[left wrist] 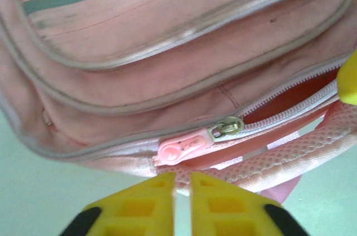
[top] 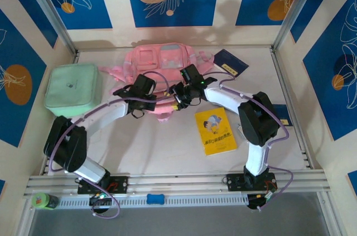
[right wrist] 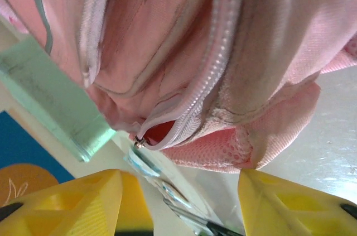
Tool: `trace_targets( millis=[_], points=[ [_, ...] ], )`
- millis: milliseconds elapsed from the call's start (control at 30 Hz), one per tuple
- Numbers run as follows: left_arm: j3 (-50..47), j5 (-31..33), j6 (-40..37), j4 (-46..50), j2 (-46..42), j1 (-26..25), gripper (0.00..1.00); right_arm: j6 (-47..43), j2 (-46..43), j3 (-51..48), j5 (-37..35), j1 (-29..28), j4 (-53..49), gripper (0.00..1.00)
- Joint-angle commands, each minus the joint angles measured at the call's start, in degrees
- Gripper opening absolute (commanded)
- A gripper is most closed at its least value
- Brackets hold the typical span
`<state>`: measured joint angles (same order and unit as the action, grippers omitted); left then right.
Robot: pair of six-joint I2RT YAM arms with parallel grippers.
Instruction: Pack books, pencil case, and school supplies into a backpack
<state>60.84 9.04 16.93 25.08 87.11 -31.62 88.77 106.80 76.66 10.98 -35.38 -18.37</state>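
The pink backpack (top: 162, 60) lies flat at the back middle of the table. Its main zip is partly undone, with red lining (left wrist: 290, 99) showing in the gap. My left gripper (top: 152, 101) (left wrist: 182, 176) is at the bag's near edge. Its jaws stand a narrow slit apart with nothing between them, and the pink zip pull (left wrist: 181, 147) lies free just beyond the tips. My right gripper (top: 177, 97) (right wrist: 179, 177) is wide open and empty beside the zip's open end (right wrist: 159, 133). The yellow book (top: 216, 130) lies front right. The navy book (top: 230, 62) lies at the back right. I cannot make out the pencil case.
A mint-green lidded box (top: 72, 88) (right wrist: 50, 99) sits left of the backpack. A small dark blue thing (top: 283, 114) shows behind my right arm's elbow at the table's right edge. Metal posts and patterned walls close in the table on three sides.
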Motion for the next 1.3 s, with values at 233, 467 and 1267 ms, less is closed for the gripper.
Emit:
trace_targets(
  millis=[233, 467, 1267],
  points=[
    [-4.2, -6.4, 19.1, -1.5, -6.5, 4.8, 0.37, 4.8, 7.3, 6.5, -5.9, -0.7, -5.8, 0.44],
    [-7.5, -8.3, 18.8, -3.7, -7.5, 5.9, 0.44, 3.0, 9.2, 5.6, -6.4, -0.2, -5.5, 0.30],
    [-9.4, 0.1, 14.9, 7.3, -19.4, -10.5, 0.55, -55.8, -1.1, 2.0, 10.9, 8.7, -5.9, 0.00]
  ],
)
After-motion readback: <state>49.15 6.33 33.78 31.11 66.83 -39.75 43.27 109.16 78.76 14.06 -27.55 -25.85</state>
